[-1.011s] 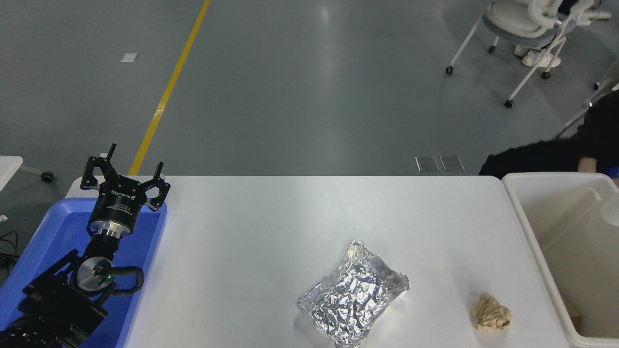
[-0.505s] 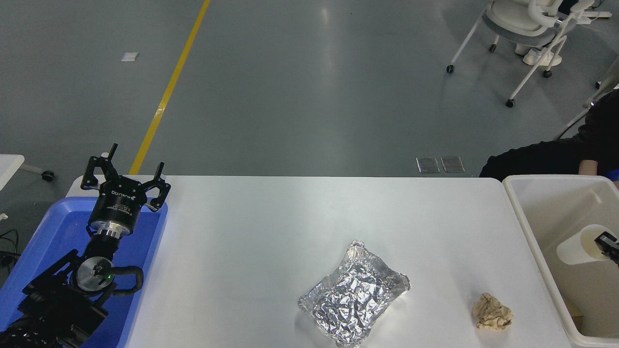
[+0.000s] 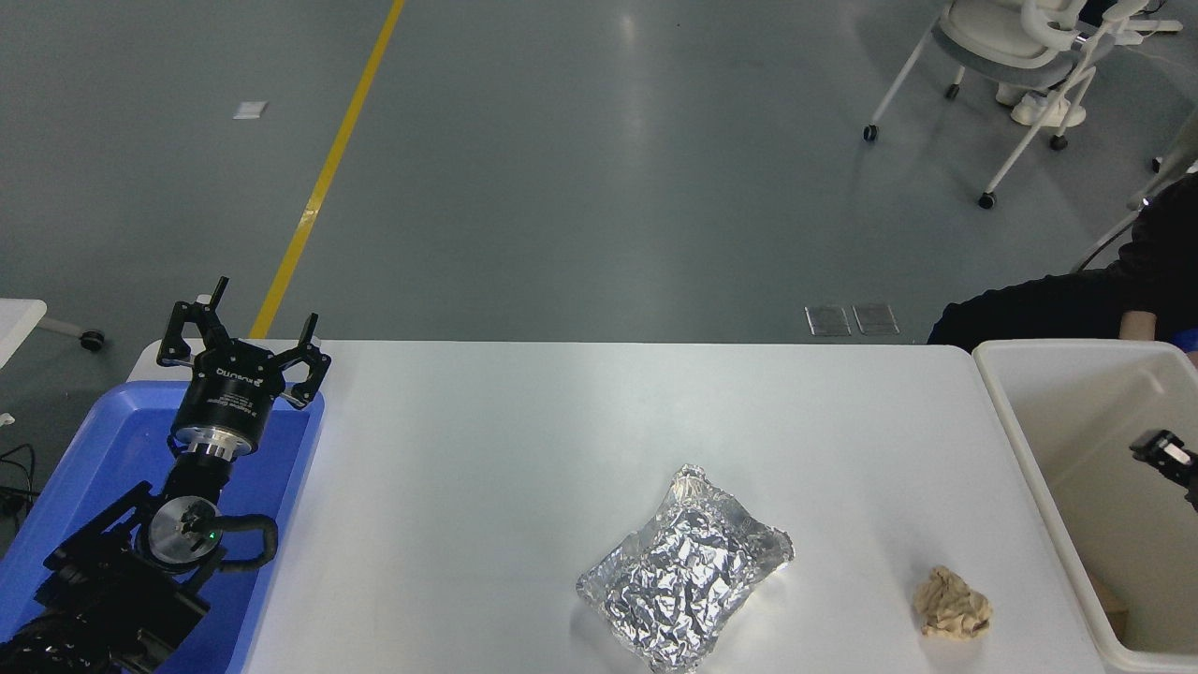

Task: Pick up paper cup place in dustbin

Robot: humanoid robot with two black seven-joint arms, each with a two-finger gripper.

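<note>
The off-white dustbin [image 3: 1086,412] stands at the table's right end, cut off by the picture's edge. The paper cup is not in view. Only the black tip of my right gripper [image 3: 1163,451] shows at the right edge, over the inside of the dustbin, with nothing visible in it. My left gripper [image 3: 241,348] is open and empty, parked over the blue tray [image 3: 112,440] at the lower left.
A crumpled foil packet [image 3: 688,566] lies on the white table [image 3: 562,421] at front centre. A crumpled tan paper ball [image 3: 952,604] lies near the dustbin's left wall. A person's dark sleeve [image 3: 1039,304] is at the far right corner. A wheeled chair [image 3: 1020,56] stands beyond.
Half a second ago the paper cup was at my right gripper's tip over the dustbin. Now the cup is gone from view and the gripper's tip sits lower.
</note>
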